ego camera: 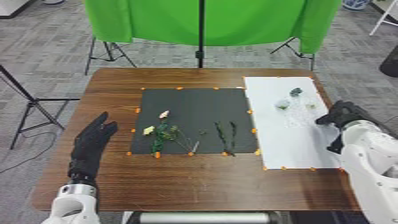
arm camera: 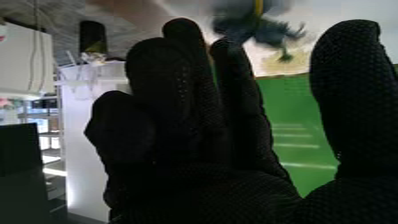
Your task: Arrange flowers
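Open right hand beside a clear vase of flowers, probably to steady it; open left hand apart, likely leaving room.

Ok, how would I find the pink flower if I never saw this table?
Look for the dark mat on the brown table. On its left side lies the pale pink flower, pinker and farther from the robot than the yellow flower near it.

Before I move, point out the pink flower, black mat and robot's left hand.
Pink flower (ego camera: 163,114): head view, on its bloom.
Black mat (ego camera: 197,101): head view, bare upper part.
Left hand (ego camera: 88,144): head view, the glove's middle.
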Robot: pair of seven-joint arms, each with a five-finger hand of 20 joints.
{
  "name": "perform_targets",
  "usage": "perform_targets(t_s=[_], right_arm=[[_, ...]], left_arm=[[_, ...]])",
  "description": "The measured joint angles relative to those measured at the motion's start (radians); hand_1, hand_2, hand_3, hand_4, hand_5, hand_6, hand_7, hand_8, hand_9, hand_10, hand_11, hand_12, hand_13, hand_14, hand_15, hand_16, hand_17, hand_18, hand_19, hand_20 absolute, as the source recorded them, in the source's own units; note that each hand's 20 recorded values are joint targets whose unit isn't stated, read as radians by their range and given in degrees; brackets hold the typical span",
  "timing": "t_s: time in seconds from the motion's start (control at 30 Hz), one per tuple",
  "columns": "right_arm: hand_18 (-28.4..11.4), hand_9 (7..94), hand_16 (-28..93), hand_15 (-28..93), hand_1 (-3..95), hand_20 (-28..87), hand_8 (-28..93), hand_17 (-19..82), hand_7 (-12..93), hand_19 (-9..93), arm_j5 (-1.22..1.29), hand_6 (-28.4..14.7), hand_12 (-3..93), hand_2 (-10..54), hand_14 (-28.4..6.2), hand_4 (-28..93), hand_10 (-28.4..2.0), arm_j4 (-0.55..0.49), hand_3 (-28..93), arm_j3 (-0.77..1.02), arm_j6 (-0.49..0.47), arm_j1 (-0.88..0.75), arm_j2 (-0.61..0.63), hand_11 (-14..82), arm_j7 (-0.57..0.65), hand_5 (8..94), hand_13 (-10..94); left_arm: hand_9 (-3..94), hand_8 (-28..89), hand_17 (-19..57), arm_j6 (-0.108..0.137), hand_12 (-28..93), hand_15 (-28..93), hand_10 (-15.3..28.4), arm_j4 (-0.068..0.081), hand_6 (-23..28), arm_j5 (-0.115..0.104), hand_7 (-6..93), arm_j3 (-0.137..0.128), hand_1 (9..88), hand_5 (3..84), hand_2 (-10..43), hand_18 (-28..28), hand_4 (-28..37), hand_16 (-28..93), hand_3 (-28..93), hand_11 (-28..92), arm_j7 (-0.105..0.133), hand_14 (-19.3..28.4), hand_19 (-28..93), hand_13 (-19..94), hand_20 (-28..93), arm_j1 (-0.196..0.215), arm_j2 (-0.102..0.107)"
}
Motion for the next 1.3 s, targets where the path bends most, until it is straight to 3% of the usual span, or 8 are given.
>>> perform_targets(t_s=[0.23,0.47,0.73,0.8,0.87,1.0,1.1,1.3], right_arm=[[-12.4,87.5,32,60,61.1,52,10,60,21,93,-0.123,0.2,36.2,-9.5,-3.8,-14,-11.1,0.036,52,-0.032,0.121,-0.019,-0.002,10.0,-0.049,75.3,86],[-11.4,91.5,33,60,62.6,53,10,63,22,93,-0.142,-0.1,39.1,-9.5,-2.5,-14,-9.2,0.072,54,-0.076,0.348,-0.044,0.008,8.6,-0.076,79.3,89],[-10.9,91.5,34,61,61.6,55,10,63,22,93,-0.029,0.5,40.5,-9.5,-1.9,-15,-9.6,-0.09,55,-0.249,0.463,0.024,0.093,8.0,-0.15,78.9,89],[-10.8,91.2,34,61,61.4,55,10,63,23,93,-0.014,0.7,40.6,-9.5,-1.8,-15,-9.6,-0.117,55,-0.325,0.469,0.088,0.101,8.0,-0.213,78.6,89],[-10.8,90.9,34,61,61.1,56,10,63,23,93,0.004,1.1,40.8,-9.5,-1.7,-15,-9.4,-0.124,55,-0.412,0.468,0.169,0.098,7.9,-0.288,78.3,88],[-10.8,90.1,34,62,60.4,57,10,63,25,93,0.015,1.9,40.7,-9.5,-1.7,-15,-9.6,-0.093,56,-0.603,0.456,0.343,0.063,8.1,-0.411,77.1,88],[-10.6,89.5,34,62,60.2,58,9,63,26,93,0.006,2.2,40.7,-9.5,-1.6,-16,-9.5,-0.051,56,-0.716,0.425,0.442,0.01,8.0,-0.472,76.4,88],[-10.4,87.6,34,62,59.9,58,7,63,28,93,-0.079,2.8,40.2,-9.5,-0.6,-16,-9.7,-0.011,56,-0.797,0.292,0.503,-0.103,6.6,-0.546,75.0,88]], left_arm=[[43.3,-5,1.9,0.0,15,10,11.0,0.0,3.7,0.0,6.9,0.0,31.8,37.0,-8.7,13.1,-14.8,6,62,16,-0.005,14.1,6,33,19,0.001,-0.001],[43.4,-5,1.8,0.0,15,10,11.0,-0.001,3.8,-0.002,6.7,-0.003,31.7,37.1,-8.6,13.0,-14.9,6,62,16,-0.005,14.1,6,34,19,0.006,-0.002],[43.4,-5,1.8,0.0,15,10,11.1,-0.002,3.8,-0.003,6.7,-0.004,30.2,37.2,-7.1,13.1,-15.7,6,62,16,-0.014,14.2,6,34,19,0.008,-0.001],[43.4,-5,1.8,0.0,15,10,11.1,-0.002,3.9,-0.005,6.6,-0.004,25.9,37.3,-4.3,13.1,-20.1,6,63,16,-0.014,14.3,6,34,19,0.007,0.0],[43.5,-5,1.8,0.001,15,10,11.4,-0.002,3.8,-0.01,6.6,-0.004,18.9,37.7,4.6,13.1,-26.9,6,64,16,-0.013,14.4,6,34,19,0.007,0.0],[44.5,-6,1.9,0.017,15,10,12.1,-0.002,3.6,-0.04,7.0,0.004,16.5,38.9,18.3,12.8,-28.2,6,57,16,-0.009,14.7,6,34,19,0.005,0.0],[44.7,-6,2.0,0.037,15,10,12.1,-0.002,3.6,-0.064,7.2,0.014,16.0,39.2,19.7,12.8,-28.2,6,57,16,-0.009,14.8,6,34,19,-0.001,0.001],[44.8,-6,2.0,0.054,15,10,12.1,-0.001,3.7,-0.068,7.1,0.021,15.4,39.3,16.6,12.7,-28.3,6,58,16,-0.01,14.8,7,34,19,-0.009,0.001]])
